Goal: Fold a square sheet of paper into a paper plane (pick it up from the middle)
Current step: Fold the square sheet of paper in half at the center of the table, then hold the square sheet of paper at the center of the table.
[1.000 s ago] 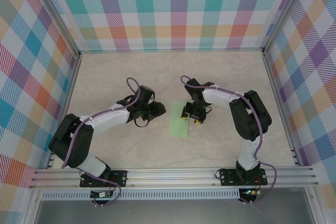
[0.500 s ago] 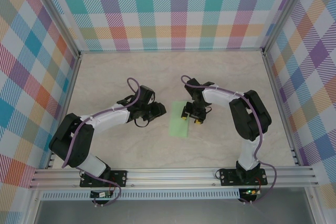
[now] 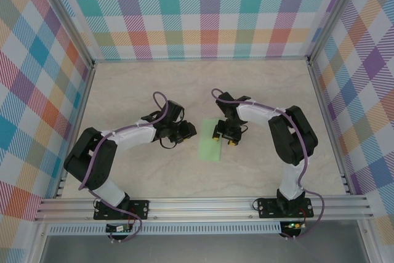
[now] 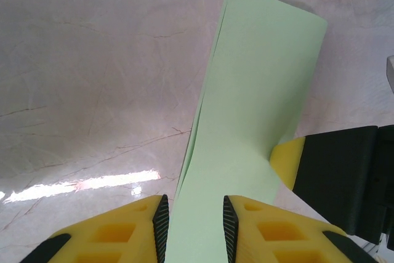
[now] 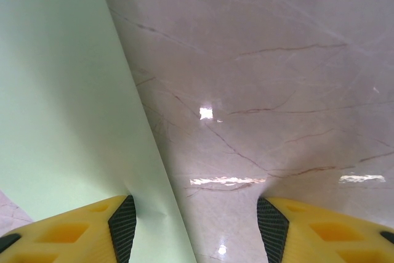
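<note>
The square sheet of paper (image 3: 209,146) lies folded into a narrow pale green strip mid-table, its two layers parting slightly at the edge (image 4: 258,90). My left gripper (image 3: 188,132) is at the strip's left side. Its jaws (image 4: 194,226) stand a narrow gap apart over the green surface, and the pads do not press it. My right gripper (image 3: 225,140) is open at the strip's right edge. Its left fingertip (image 5: 120,223) rests on the paper (image 5: 61,103), which dimples a little there, and the other finger is over bare table. That left finger (image 4: 332,177) also appears at the paper's edge in the left wrist view.
The tabletop (image 3: 154,90) is pale marble with aluminium rails along its sides and front (image 3: 203,204). Checked walls enclose the back and both sides. Both arm bases sit at the near edge.
My left gripper's jaws have narrowed, and the left arm has edged slightly toward the paper with its elbow drawn in. The right arm and the paper have stayed put.
</note>
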You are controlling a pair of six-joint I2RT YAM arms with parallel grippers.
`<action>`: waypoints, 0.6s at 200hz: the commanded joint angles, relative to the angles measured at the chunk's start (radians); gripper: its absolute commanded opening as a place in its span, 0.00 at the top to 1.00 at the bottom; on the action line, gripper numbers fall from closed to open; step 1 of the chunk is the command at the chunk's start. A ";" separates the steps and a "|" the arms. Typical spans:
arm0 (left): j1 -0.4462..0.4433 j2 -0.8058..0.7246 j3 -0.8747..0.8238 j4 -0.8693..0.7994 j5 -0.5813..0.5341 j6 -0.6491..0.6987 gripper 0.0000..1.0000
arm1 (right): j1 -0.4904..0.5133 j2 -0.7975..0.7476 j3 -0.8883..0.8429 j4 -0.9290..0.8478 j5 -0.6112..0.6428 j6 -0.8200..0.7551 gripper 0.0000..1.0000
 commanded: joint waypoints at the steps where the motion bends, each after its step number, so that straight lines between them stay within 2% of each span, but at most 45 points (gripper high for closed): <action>1: -0.008 0.011 0.023 0.011 0.021 0.018 0.69 | 0.003 0.063 -0.016 -0.009 0.048 -0.028 0.41; 39: -0.008 0.020 0.026 0.006 0.019 0.021 0.69 | 0.003 0.067 -0.005 -0.012 0.048 -0.032 0.39; 120: -0.009 0.026 0.038 0.014 0.038 0.022 0.69 | 0.003 0.084 0.006 -0.036 0.062 -0.029 0.39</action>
